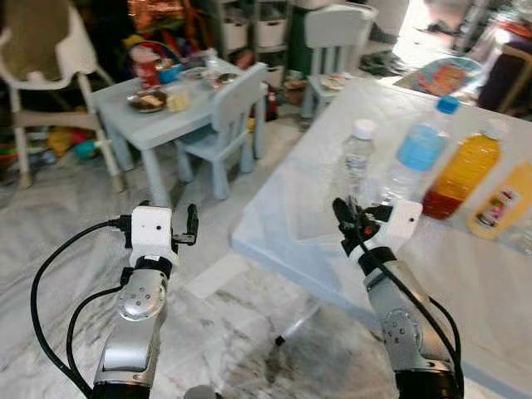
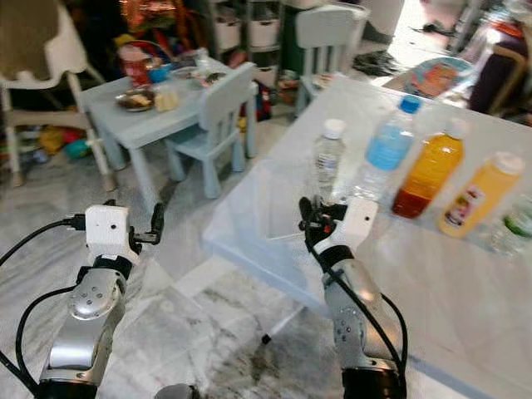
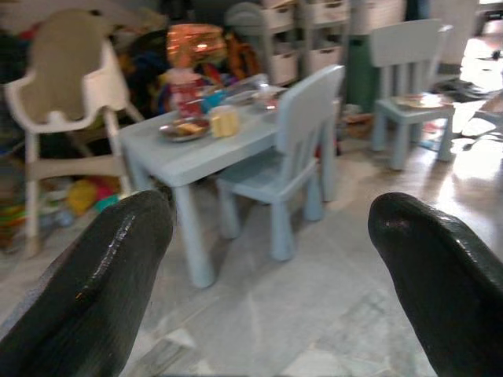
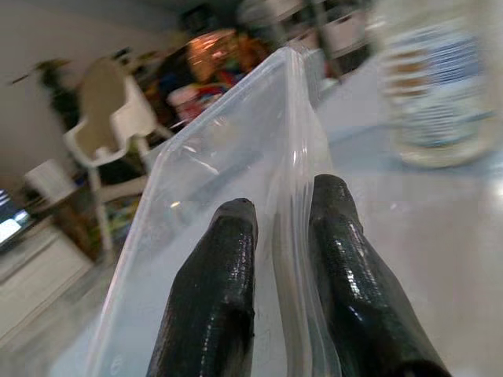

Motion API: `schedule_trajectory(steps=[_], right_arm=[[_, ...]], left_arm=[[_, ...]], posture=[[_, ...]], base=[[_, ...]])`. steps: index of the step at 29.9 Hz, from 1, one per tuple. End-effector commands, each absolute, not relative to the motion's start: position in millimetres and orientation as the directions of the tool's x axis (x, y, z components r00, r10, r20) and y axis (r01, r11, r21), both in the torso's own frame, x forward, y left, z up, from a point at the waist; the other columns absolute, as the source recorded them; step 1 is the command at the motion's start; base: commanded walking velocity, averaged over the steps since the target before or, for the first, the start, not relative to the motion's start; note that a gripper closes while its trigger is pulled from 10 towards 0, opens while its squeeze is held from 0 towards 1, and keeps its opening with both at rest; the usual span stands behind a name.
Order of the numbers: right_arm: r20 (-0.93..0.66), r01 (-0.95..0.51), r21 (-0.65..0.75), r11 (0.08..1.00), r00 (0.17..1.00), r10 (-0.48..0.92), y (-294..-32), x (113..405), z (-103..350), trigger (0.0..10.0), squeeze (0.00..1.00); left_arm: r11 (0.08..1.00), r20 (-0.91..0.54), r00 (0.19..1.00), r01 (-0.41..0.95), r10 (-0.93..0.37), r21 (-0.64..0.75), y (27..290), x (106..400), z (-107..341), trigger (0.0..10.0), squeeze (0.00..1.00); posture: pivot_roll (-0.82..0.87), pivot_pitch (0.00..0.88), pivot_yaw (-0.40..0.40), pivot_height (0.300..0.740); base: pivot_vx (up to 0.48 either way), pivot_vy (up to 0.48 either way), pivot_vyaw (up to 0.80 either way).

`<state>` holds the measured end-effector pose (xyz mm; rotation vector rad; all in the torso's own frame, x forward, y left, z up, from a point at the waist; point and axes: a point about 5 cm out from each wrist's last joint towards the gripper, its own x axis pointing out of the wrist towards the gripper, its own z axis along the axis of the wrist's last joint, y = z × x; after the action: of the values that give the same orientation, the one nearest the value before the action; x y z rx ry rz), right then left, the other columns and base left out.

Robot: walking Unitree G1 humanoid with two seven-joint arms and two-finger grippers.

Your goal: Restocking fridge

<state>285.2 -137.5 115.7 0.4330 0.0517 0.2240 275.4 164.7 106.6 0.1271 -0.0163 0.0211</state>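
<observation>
While clamped narrow on the rim of the clear bin (image 4: 236,149) at the tabletop (image 2: 465,274) edge, right end effector (image 4: 283,206) risks slipping, toppling nearby bottles (image 2: 328,158); left end effector (image 3: 271,228) spread wide, empty.

A clear bin (image 2: 249,212) sits at the table's (image 2: 465,283) left edge, with bottles (image 2: 378,158) lined up to its right.

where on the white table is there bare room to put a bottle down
The near right of the white table, in front of the orange bottle and yellow bottle, is bare. The far row is crowded, and the clear bin, pinched by the right gripper, fills the near corner.
</observation>
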Motion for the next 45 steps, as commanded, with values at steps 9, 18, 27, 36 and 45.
schedule_trajectory(steps=[9, 18, 27, 36, 45], right_arm=[[-0.004, -0.242, 0.384, 0.891, 0.964, 0.264, -136.5, 280.9, 111.5, 10.0, 0.00], [0.010, -0.283, 0.356, 0.891, 0.954, 0.300, -126.7, 281.1, 111.4, 10.0, 0.00], [0.068, -0.314, 0.305, 0.899, 0.949, 0.308, -126.8, 290.5, 126.1, 10.0, 0.00], [0.040, -0.319, 0.285, 0.904, 0.946, 0.321, -128.7, 281.5, 117.9, 10.0, 0.00], [-0.008, -0.191, 0.252, 0.949, 0.980, 0.199, -162.4, 261.3, 105.2, 10.0, 0.00]], left_arm=[[0.993, -0.021, 0.998, -0.051, 0.054, 0.105, 169.1, 271.8, 98.3, 10.0, 0.00], [0.991, -0.012, 0.999, -0.048, 0.050, 0.126, 167.9, 274.3, 98.2, 10.0, 0.00], [0.985, 0.040, 0.998, -0.058, 0.052, 0.160, 175.5, 288.4, 112.7, 10.0, 0.00], [0.982, -0.013, 0.997, -0.069, 0.073, 0.178, 185.4, 276.4, 98.9, 10.0, 0.00], [0.972, -0.101, 0.989, -0.079, 0.104, 0.222, 203.6, 232.3, 69.4, 10.0, 0.00]], posture=[[0.03, 0.000, -0.002, 0.740], [0.04, 0.000, -0.003, 0.740], [0.04, 0.000, 0.010, 0.740], [0.03, 0.000, 0.017, 0.740], [0.03, 0.000, 0.015, 0.740]], base=[[0.000, 0.030, 0.71], [0.000, 0.199, 0.71], [0.000, 0.000, 0.70], [0.000, 0.000, 0.70], [0.000, 0.000, 0.70]])
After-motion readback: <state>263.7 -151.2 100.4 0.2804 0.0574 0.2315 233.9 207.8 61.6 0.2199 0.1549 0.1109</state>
